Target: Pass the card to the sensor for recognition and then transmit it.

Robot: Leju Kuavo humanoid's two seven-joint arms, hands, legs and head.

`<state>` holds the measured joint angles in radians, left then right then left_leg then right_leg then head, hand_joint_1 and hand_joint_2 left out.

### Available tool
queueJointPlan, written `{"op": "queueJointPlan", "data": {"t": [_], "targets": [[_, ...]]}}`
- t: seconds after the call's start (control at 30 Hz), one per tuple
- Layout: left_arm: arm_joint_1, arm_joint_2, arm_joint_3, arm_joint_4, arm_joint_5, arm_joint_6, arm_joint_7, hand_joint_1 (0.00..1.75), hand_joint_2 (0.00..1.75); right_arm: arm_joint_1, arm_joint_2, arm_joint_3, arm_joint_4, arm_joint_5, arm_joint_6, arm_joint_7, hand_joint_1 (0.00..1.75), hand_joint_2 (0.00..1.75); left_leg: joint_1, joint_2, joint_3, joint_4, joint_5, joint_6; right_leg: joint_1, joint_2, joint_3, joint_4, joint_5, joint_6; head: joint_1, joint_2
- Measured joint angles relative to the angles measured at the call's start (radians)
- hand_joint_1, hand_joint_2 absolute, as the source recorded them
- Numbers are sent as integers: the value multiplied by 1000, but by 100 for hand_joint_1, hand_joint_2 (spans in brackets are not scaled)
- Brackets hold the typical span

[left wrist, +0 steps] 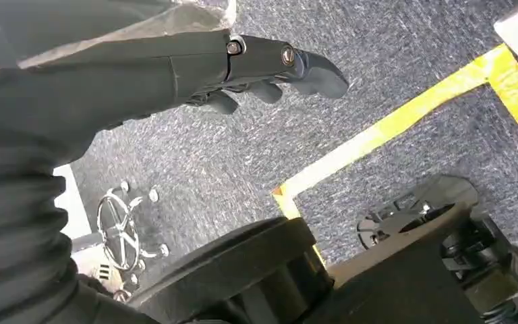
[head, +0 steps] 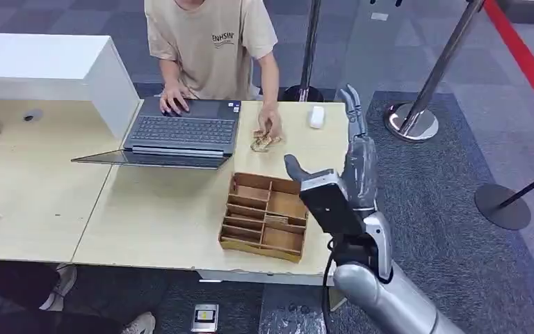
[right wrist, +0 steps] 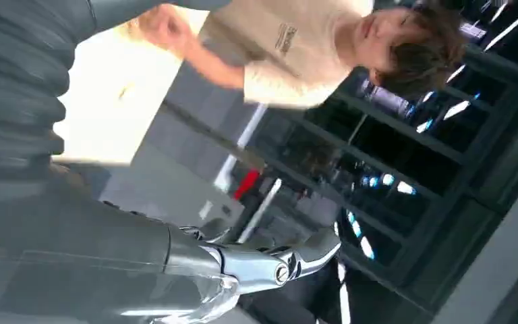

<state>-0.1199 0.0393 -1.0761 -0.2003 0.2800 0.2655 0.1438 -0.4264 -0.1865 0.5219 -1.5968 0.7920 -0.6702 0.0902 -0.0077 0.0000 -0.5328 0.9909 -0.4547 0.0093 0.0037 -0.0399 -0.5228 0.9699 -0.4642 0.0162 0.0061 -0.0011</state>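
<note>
The right robot hand [head: 351,163] is raised upright beside the right edge of a light wooden counter [head: 153,223]. Its fingers [head: 352,111] are stretched out and pointing upward, its thumb [head: 293,167] is splayed toward the counter, and it holds nothing and touches nothing. In the right wrist view the same hand [right wrist: 263,266] shows extended silver fingers with no object between them.

The left robot hand [left wrist: 256,71] hangs over grey carpet [left wrist: 243,162] marked with a yellow line [left wrist: 391,125]. Its dark fingers are lightly curled, apart from one another, and hold nothing.

On the counter, a wooden tray with compartments [head: 264,216] sits just left of the raised right hand. Behind the tray, a person in a beige shirt [head: 212,45] rests one hand on an open laptop [head: 181,132], while their other hand [head: 270,125] lies on small tan card-like pieces [head: 263,141]; whether one of these is the card cannot be told. A small white device [head: 316,116] lies near the counter's far right corner.
</note>
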Motion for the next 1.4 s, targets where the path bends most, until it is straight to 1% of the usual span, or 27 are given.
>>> {"op": "queueJointPlan", "data": {"t": [0.03,0.07,0.13,0.2,0.23,0.27,0.37,0.4,0.43,0.47,0.5,0.53,0.6,0.63,0.67,0.77,0.83,0.87,0.97,1.07,1.1,1.17,1.2,1.23,1.33,1.4], "targets": [[0,0,0,0,9,-5,1,0,175,5,-1,0,-9,-108,0,-36,0,175,0,0,0,0,0,0,0,0,0,0,0,0,0,0],[0,1,1,0,20,-13,6,0,175,16,-1,0,-19,-265,1,-91,0,175,0,0,0,0,0,0,0,0,0,0,0,0,0,0],[1,1,3,0,34,-16,12,0,175,42,1,2,-36,-520,11,-169,0,175,0,0,-1,0,0,0,0,0,0,0,0,0,0,0],[2,2,5,0,49,-15,15,0,175,71,7,3,-53,-719,33,-254,0,175,0,0,-1,0,0,0,0,0,0,0,0,0,0,0],[2,2,6,0,53,-14,18,0,175,84,9,2,-63,-793,48,-288,0,175,0,0,-1,0,0,0,0,0,0,0,0,0,0,0],[2,2,8,0,56,-12,20,0,175,92,10,2,-72,-835,64,-304,0,175,0,0,-1,0,0,0,0,0,0,0,0,0,0,0],[3,2,11,0,68,-8,20,0,175,104,13,0,-87,-881,91,-331,0,175,0,0,-1,0,0,0,0,0,0,0,0,0,0,0],[4,2,12,0,73,-3,18,0,175,103,13,0,-89,-860,92,-324,0,175,0,0,-1,0,0,0,0,0,0,0,0,0,0,0],[4,2,12,0,78,4,17,0,175,99,12,0,-88,-813,83,-296,0,175,0,0,-1,0,0,0,0,0,0,0,0,0,0,0],[4,2,13,0,81,11,16,0,175,92,9,2,-85,-725,62,-243,0,175,0,0,-1,0,0,0,0,0,0,0,0,0,0,0],[4,2,13,0,81,18,11,0,175,84,4,4,-80,-566,39,-162,0,175,0,0,-1,0,0,0,0,0,0,0,0,0,0,0],[4,2,14,0,81,24,7,0,175,78,-3,6,-73,-406,28,-110,0,175,0,0,-1,0,0,0,0,0,0,0,0,0,1,0],[5,1,15,0,77,30,-1,0,175,57,-19,11,-48,-47,20,-27,0,175,0,0,-1,0,0,0,0,0,0,0,0,0,0,0],[5,0,15,0,73,34,-4,0,175,50,-27,12,-36,84,19,-1,0,175,0,0,-1,0,0,0,0,0,0,0,0,0,0,0],[4,-1,16,0,73,35,-6,0,175,46,-32,13,-28,152,19,11,0,175,0,0,-1,0,0,0,0,0,0,0,0,0,1,0],[5,-2,17,0,70,40,-14,0,175,39,-44,20,-12,249,32,36,0,175,0,0,-1,0,0,0,0,0,0,0,0,0,0,0],[5,-2,18,0,66,46,-30,0,175,23,-63,28,7,368,73,53,0,175,0,0,-1,0,0,0,0,0,-1,0,0,0,0,0],[5,-2,18,0,61,49,-43,0,175,18,-74,31,24,451,95,67,0,175,0,0,-1,0,0,0,0,0,-1,0,0,0,0,0],[5,-4,17,0,55,54,-69,0,175,-8,-112,41,84,568,85,75,0,175,0,0,-1,0,0,0,0,0,0,0,0,0,0,0],[5,-10,17,-1,54,54,-72,0,175,-24,-137,45,128,670,52,92,0,175,0,0,-1,0,0,0,0,0,0,0,0,0,0,0],[5,-11,17,-1,52,56,-76,0,175,-27,-142,47,141,693,51,98,0,175,0,0,-1,0,0,0,0,0,-1,0,0,0,0,0],[4,-15,17,-2,44,70,-86,0,175,-28,-148,51,165,696,58,100,0,175,0,0,-1,0,0,0,0,0,0,0,0,0,1,0],[4,-16,17,-2,39,74,-87,0,175,-28,-150,52,172,690,61,100,23,175,0,0,-1,0,0,0,0,-1,-1,0,0,0,0,0],[4,-18,17,-2,34,80,-87,0,175,-28,-151,53,183,677,63,100,175,175,0,0,-1,0,0,0,0,0,0,0,0,0,1,0],[3,-23,17,-2,26,76,-82,0,175,-28,-151,59,200,640,64,97,175,175,0,0,-1,0,0,0,0,0,-1,0,0,0,0,0],[2,-28,16,-2,20,86,-78,0,175,-28,-151,59,210,616,61,96,175,175,0,0,-1,0,0,0,0,0,-1,0,0,0,0,0]]}}
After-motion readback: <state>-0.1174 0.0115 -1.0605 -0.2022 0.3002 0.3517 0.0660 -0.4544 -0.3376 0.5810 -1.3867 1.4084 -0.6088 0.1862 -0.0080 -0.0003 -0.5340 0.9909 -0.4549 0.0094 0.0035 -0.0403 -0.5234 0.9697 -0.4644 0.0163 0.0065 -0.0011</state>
